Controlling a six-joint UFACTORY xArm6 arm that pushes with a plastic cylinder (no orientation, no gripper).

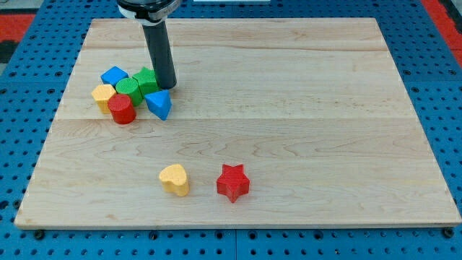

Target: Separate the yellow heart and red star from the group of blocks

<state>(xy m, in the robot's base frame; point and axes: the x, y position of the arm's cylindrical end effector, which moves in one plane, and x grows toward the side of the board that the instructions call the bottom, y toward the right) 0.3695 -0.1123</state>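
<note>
The yellow heart (175,179) and the red star (233,182) lie side by side near the view's bottom, apart from each other and far from the cluster. The cluster sits at the upper left: a blue block (113,76), a yellow block (103,96), a red cylinder (122,109), two green blocks (129,90) (147,79) and a blue triangle (159,103). My tip (166,85) stands at the cluster's right edge, touching the right green block and just above the blue triangle.
The wooden board (289,108) lies on a blue pegboard surface (447,108). The rod's body rises from the tip to the view's top edge.
</note>
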